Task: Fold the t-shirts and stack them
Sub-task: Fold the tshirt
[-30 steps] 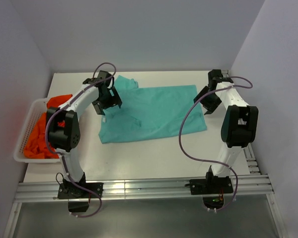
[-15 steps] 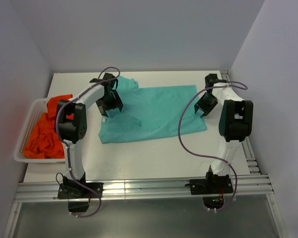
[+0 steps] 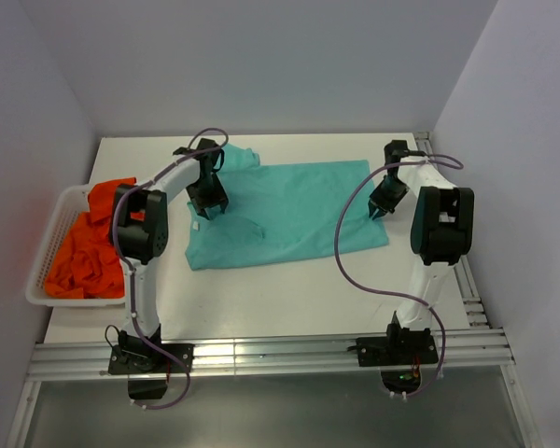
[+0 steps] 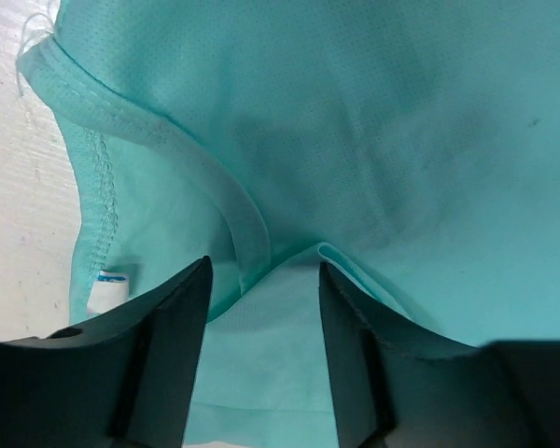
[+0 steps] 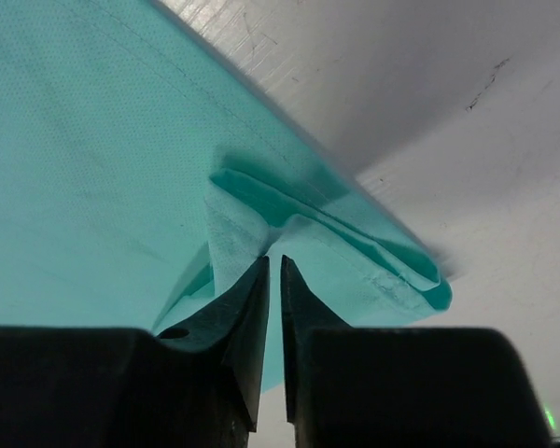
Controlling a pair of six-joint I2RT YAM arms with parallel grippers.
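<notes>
The teal t-shirt (image 3: pixel 289 210) lies spread flat in the middle of the table (image 3: pixel 289 289), with both arms down on it. The left gripper (image 4: pixel 264 271) is at the shirt's 9 o'clock edge, right on the collar. Its jaws stand apart, straddling a raised ridge of neckband, with the white neck label (image 4: pixel 107 290) just beside. The right gripper (image 5: pixel 273 266) is at the 3 o'clock hem, its fingers nearly together and pinching a tuck of teal cloth. The orange-red t-shirts (image 3: pixel 84 252) are heaped in the white basket (image 3: pixel 43 257) at the table's 9 o'clock edge.
</notes>
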